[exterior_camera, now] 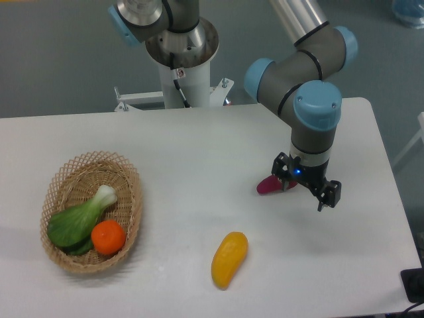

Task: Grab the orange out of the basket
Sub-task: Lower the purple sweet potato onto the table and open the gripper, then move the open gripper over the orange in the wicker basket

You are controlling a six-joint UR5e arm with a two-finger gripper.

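Observation:
The orange (108,237) is small, round and bright, and lies in the near end of the oval wicker basket (130,173) at the table's left. It rests against a green bok choy (78,220) in the same basket. My gripper (305,183) hangs over the right part of the table, far to the right of the basket and not touching the orange. Its fingers stand apart, open, with nothing held between them.
A magenta object (272,185) lies on the table just by the gripper's left finger, partly hidden by it. A long yellow-orange mango-like fruit (229,260) lies near the front edge at centre. The robot's base column (184,66) stands behind the table.

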